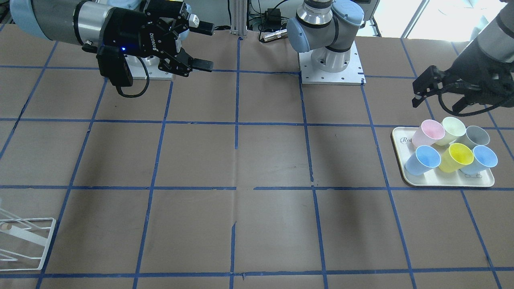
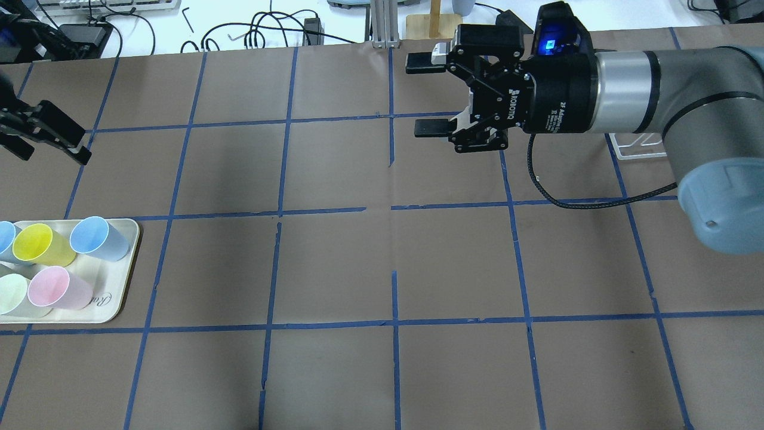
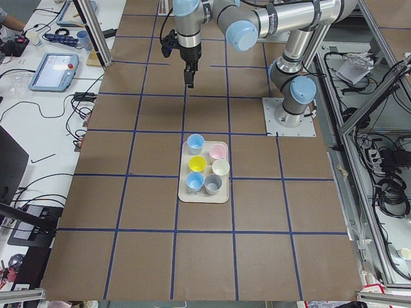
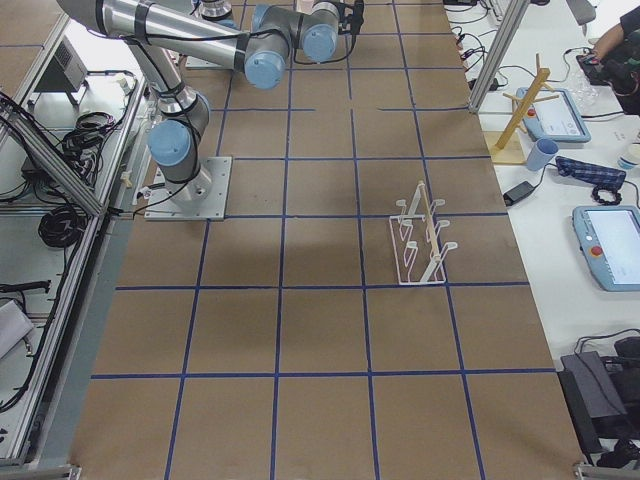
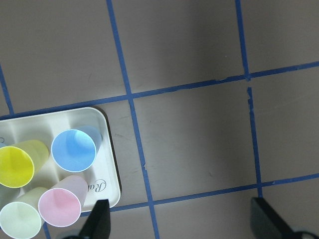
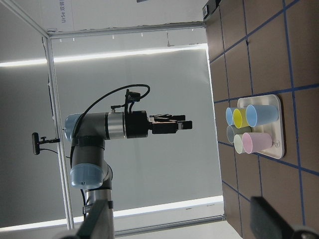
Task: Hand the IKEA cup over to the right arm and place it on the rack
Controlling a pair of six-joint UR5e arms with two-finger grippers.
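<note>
6 IKEA cups sit on tray (image 1: 441, 180), apart from left hand (image 1: 418, 94).

Blue IKEA cup (image 2: 98, 237) mouth-up on tray (image 2: 123, 263), rack (image 4: 421, 247) well apart

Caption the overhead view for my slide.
Left gripper open near the tray of cups, right gripper open over mid-table; no cup picked yet.

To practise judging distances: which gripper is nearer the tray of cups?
Left. The left gripper hangs in the air close beside the tray; the right gripper is past the table's middle, far from it.
</note>
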